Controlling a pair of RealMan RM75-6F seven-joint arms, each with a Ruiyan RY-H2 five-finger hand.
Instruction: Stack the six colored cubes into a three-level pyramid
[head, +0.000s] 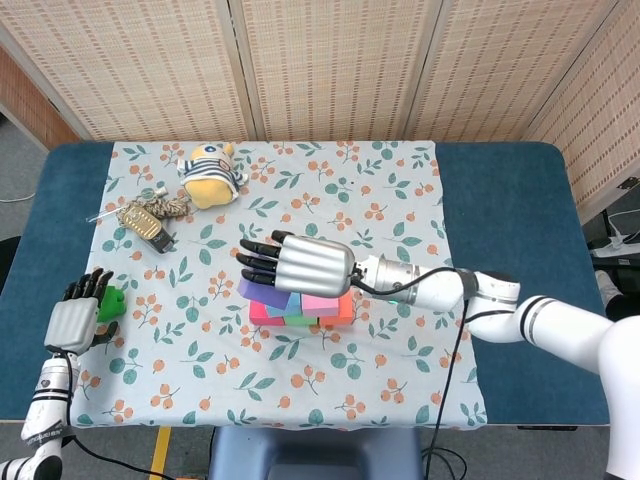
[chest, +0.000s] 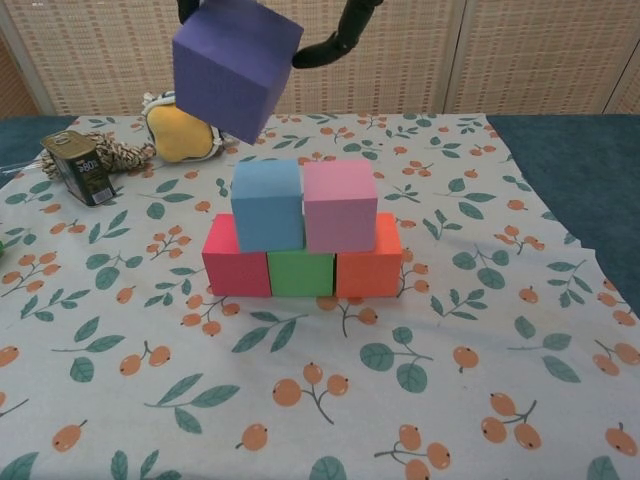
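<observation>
Five cubes form two levels on the floral cloth: red (chest: 235, 268), green (chest: 300, 273) and orange (chest: 368, 268) below, blue (chest: 267, 203) and pink (chest: 340, 205) on top. My right hand (head: 300, 265) holds the purple cube (chest: 235, 65) in the air, tilted, above and slightly left of the blue cube. In the chest view only its dark fingers (chest: 335, 40) show at the top edge. The hand hides only part of the stack (head: 300, 310) in the head view. My left hand (head: 72, 322) rests at the table's left edge with its fingers curled beside a small green block (head: 110, 303).
A yellow plush toy (chest: 180, 135) lies at the back left of the cloth. Near it are a tin can (chest: 80, 165) and a bundle of rope (head: 165, 207). The blue table (head: 520, 220) extends beyond the cloth to the right.
</observation>
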